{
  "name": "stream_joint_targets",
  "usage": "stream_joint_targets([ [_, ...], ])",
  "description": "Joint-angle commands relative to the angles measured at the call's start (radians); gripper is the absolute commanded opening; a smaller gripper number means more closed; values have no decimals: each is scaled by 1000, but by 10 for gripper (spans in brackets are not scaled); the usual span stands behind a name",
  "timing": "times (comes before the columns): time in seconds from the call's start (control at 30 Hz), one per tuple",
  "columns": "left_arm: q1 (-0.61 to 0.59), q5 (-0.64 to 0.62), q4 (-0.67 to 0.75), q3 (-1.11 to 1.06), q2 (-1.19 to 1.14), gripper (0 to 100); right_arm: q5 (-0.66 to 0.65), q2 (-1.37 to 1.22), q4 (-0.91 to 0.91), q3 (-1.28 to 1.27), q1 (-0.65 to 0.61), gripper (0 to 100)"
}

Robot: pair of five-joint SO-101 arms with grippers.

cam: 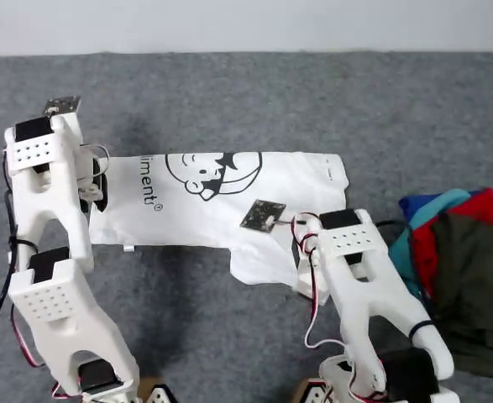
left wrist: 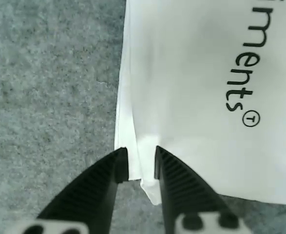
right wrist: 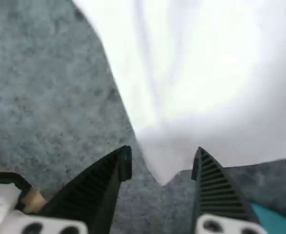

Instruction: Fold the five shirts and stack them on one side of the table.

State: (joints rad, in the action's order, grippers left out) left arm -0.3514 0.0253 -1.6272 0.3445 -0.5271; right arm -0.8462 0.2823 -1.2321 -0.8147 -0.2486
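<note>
Tabletop [cam: 229, 101]: I see a grey felt-like surface that carries everything on the rig.
White shirt [cam: 221, 210]: it lies spread flat across the middle of the tabletop, black print facing up. Its near edge is uneven, with a flap hanging lower towards the right arm.
Left gripper [left wrist: 138, 158]: it sits at the shirt's left side edge, close to the near corner. The fingers [left wrist: 169, 173] are drawn close together but not clamped on the doubled edge of the white shirt, with a strip of cloth in the narrow gap.
Right gripper [right wrist: 162, 158]: it is low over the pointed corner of the shirt's near flap. The fingers [right wrist: 108, 178] stand well apart, one on each side of the corner tip, and neither touches the cloth.
Shirt pile [cam: 460, 252]: I count blue, teal, red and dark olive cloth heaped loosely at the right edge of the tabletop, apart from the white shirt and beside the right arm. I cannot tell how many garments it holds.
Teal cloth [right wrist: 279, 219]: a sliver of it shows past the right gripper.
</note>
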Motion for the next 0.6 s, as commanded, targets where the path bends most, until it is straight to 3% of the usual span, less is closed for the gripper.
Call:
stream_joint_targets([
  [0.0,-5,17,-5,4,35,97,-51,25,18,-34,16,143],
  [0.13,-5,17,-5,4,34,97,-74,25,38,-68,22,114],
  [0.37,-5,17,-5,2,34,97,-77,25,249,-172,24,123],
  [0.57,-5,18,-5,2,34,97,-86,25,266,-183,24,103],
])
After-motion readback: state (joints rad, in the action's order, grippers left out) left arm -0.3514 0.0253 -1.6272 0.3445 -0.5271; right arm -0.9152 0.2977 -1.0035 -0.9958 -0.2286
